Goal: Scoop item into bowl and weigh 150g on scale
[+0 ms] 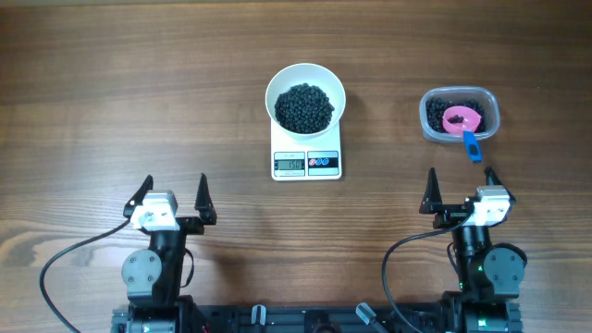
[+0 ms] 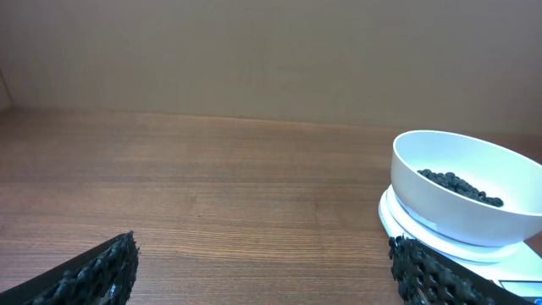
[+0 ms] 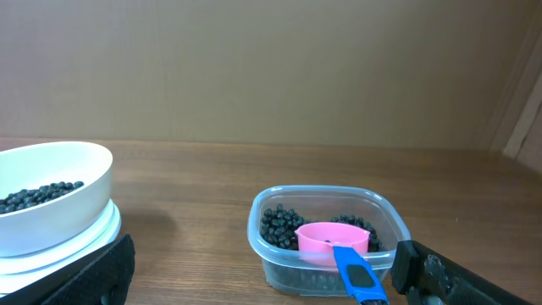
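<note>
On the wooden table [image 1: 92, 83], seen from above: weighing set-up with both arms parked near the front edge.
The left gripper [image 1: 174, 185] stood wide and empty; at centre the white bowl [image 1: 269, 97], holding black beans [image 1: 305, 107], sat on the scale [image 1: 306, 148] so that the display could read its load; at right the pink scoop [image 1: 461, 119] lay in the clear tub [image 1: 427, 116], apparently within easy reach of the right gripper [image 1: 461, 182], likewise wide and empty.

The readout on the scale [image 1: 306, 159], beneath the bowl [image 1: 305, 70], is too small to read; the right wrist view's left edge crops the bowl.
</note>
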`<state>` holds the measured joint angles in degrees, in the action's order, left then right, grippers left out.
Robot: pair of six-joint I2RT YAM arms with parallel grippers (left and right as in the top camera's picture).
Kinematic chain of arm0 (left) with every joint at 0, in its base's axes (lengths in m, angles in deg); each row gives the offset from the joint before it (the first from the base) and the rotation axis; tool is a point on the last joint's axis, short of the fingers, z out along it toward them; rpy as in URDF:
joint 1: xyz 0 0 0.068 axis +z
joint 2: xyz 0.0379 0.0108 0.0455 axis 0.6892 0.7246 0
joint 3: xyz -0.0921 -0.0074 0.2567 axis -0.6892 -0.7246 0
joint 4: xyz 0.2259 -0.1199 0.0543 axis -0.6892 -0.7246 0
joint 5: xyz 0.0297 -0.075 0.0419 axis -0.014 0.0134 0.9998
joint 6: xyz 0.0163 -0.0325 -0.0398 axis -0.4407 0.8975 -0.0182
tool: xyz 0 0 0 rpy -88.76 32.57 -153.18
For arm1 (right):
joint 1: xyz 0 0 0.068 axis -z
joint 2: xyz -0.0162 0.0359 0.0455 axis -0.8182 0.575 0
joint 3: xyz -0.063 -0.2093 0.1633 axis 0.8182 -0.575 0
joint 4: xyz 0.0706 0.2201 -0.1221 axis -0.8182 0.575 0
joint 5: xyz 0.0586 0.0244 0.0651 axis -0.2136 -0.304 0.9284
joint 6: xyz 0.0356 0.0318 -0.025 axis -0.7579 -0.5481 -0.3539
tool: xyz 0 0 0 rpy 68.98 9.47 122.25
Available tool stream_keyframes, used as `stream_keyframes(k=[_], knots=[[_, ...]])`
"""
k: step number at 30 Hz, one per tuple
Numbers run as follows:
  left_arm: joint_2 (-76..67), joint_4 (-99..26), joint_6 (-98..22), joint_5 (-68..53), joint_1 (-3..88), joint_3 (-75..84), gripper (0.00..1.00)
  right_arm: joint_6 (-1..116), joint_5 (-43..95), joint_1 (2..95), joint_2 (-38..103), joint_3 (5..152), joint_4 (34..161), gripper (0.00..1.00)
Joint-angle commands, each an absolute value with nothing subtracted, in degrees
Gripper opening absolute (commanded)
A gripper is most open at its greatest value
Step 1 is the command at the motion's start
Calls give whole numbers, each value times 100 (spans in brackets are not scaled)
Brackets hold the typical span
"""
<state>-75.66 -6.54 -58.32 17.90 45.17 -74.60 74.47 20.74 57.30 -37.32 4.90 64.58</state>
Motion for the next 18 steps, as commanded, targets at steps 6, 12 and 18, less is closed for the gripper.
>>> stream_keyframes(k=[6,12,18], knots=[[-7636,-697,-6206,1889,4496,-7486,100,7386,2122,5699,-3799,481,6452,100],[-7636,-697,-6112,1930,4496,-7486,100,7384,2122,5699,-3799,481,6452,100],[-7636,-689,-5845,2090,4496,-7486,100,7384,2122,5699,-3799,481,6452,100]])
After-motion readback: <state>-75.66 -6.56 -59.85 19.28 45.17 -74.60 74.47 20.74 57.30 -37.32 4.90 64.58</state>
